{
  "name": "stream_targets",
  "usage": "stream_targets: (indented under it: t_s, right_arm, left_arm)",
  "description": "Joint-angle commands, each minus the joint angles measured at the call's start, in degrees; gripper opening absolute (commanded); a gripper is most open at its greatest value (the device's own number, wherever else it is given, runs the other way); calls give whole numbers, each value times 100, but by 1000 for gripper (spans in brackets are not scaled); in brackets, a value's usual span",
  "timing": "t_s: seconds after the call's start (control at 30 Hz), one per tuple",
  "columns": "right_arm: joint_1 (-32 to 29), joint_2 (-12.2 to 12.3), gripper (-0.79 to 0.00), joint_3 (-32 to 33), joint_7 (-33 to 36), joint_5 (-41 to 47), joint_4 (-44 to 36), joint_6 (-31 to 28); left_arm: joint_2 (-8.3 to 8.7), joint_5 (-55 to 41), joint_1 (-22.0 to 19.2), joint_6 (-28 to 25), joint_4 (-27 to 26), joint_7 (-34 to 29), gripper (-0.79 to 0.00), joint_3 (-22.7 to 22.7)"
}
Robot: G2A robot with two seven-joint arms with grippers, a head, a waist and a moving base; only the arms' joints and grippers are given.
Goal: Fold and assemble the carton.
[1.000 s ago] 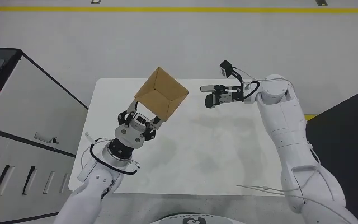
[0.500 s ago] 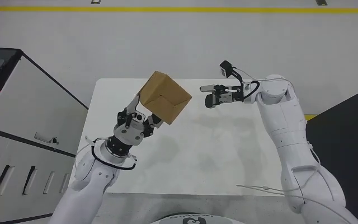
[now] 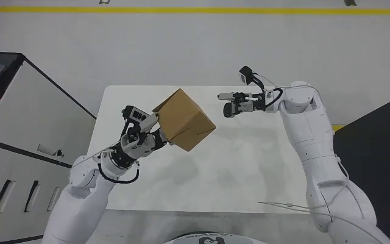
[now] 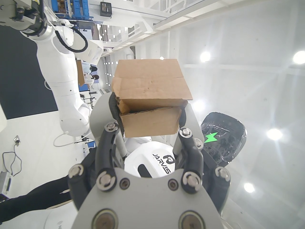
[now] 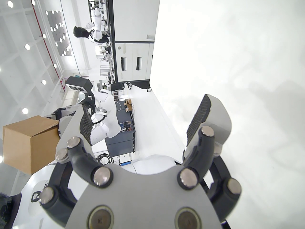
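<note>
A brown carton (image 3: 186,119), squared up into a box, hangs tilted above the left half of the white table (image 3: 244,177). My left gripper (image 3: 155,131) is about half open and clasps the carton (image 4: 151,96) across its width at its open end, with a pad on each of two opposite sides. My right gripper (image 3: 224,104) stands open in the air to the right of the carton, a short gap away, with nothing between its fingers (image 5: 202,117). The right wrist view shows the carton (image 5: 26,141) off to one side, beyond its own finger.
A grey cabinet (image 3: 36,122) with black edges stands to the left of the table. The right half and the front of the table are bare white surface. A dark panel (image 3: 365,128) sits at the far right.
My left arm has swung to the left and turned the carton over: its open mouth faced up, now a closed side faces up. The right arm has not moved.
</note>
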Motion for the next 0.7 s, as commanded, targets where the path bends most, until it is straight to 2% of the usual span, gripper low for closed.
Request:
stream_targets:
  t_s: [0.0,0.13,0.2,0.27,0.4,0.5,0.6,0.67]
  right_arm:
    - [0,0,0,0,0,0,0,0]
    - [0,0,0,0,0,0,0,0]
    - [0,0,0,0,0,0,0,0]
    - [0,0,0,0,0,0,0,0]
    - [0,0,0,0,0,0,0,0]
    - [0,0,0,0,0,0,0,0]
    - [0,0,0,0,0,0,0,0]
    - [0,0,0,0,0,0,0,0]
  left_arm:
    - [0,2,0,-2,4,-1,-785,1]
    - [2,63,-12,-16,-4,6,-785,-8]
    - [5,470,-58,-264,86,-47,-785,-32]
    - [-10,357,-128,-642,304,-320,-785,-68]
    - [20,1412,-290,-1470,920,-654,-785,-317]
    - [40,2288,-391,-2033,1143,-782,-785,-410]
    - [48,2749,-469,-2513,1304,-909,-785,-417]
    - [46,2772,-474,-2590,1327,-916,-785,-398]
